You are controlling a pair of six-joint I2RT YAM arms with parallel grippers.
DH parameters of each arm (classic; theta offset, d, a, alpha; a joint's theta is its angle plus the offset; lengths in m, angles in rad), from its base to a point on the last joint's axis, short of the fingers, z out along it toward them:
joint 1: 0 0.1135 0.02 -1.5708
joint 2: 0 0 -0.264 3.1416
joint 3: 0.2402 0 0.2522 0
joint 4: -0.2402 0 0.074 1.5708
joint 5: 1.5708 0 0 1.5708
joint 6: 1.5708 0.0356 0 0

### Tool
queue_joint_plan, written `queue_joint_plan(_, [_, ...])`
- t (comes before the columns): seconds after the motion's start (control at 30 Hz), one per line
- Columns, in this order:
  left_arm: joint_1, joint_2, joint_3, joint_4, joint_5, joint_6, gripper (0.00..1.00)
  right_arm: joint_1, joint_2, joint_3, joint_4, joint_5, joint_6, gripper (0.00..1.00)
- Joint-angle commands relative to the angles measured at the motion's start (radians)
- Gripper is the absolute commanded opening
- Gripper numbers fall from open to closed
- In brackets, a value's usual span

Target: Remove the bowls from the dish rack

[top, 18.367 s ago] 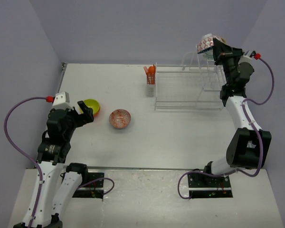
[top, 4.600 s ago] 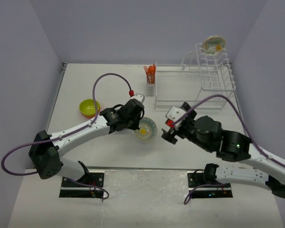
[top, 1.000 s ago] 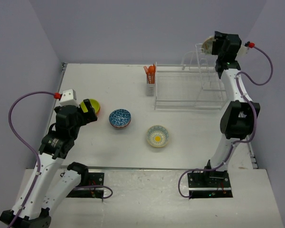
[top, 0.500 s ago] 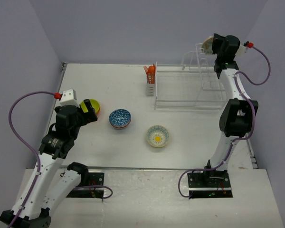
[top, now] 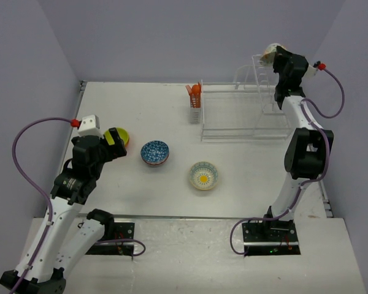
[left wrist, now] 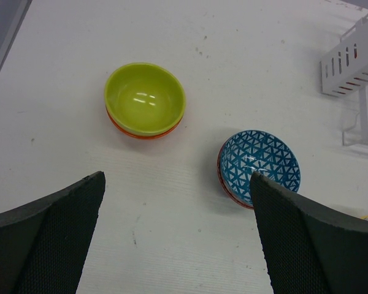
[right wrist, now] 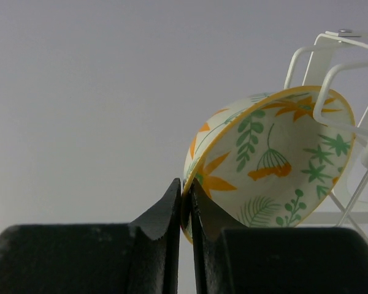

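My right gripper (right wrist: 186,202) is shut on the rim of the cream bowl with orange-green leaf print (right wrist: 276,165), at the top of the taller slotted section of the white dish rack (top: 245,116); the bowl (top: 270,51) leans against the rack wires. My left gripper (left wrist: 178,245) is open and empty above the table. The lime-green bowl (left wrist: 145,99) sits stacked in an orange-red one at far left. The blue patterned bowl (left wrist: 259,166) and a cream bowl with a yellow centre (top: 203,176) stand on the table.
The rack's cutlery basket (top: 194,105) holds orange utensils at the rack's left end. Purple walls close in the table on three sides. The right arm reaches up high along the right wall.
The right gripper has shifted slightly on the leaf-print bowl at the rack top and tilted it. The left arm and the bowls on the table have not moved.
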Motion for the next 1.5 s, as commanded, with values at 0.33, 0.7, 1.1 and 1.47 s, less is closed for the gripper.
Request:
queue_joint_plan(0.33, [0.005,-0.009,-0.013,0.062,0.015,0.019,1.00,-0.006,-0.149,-0.183,0.353,0.000,0.131,0.00])
queue_joint_plan(0.7, [0.005,-0.027,-0.017,0.066,0.024,0.021,1.00,-0.013,-0.190,-0.241,0.491,-0.055,0.168,0.00])
queue_joint_plan(1.1, [0.005,-0.047,-0.019,0.069,0.026,0.022,1.00,-0.009,-0.230,-0.255,0.695,-0.305,0.214,0.00])
queue_joint_plan(1.47, [0.005,-0.145,0.013,0.083,0.016,0.032,1.00,0.120,-0.672,-0.565,0.484,-0.677,-0.214,0.00])
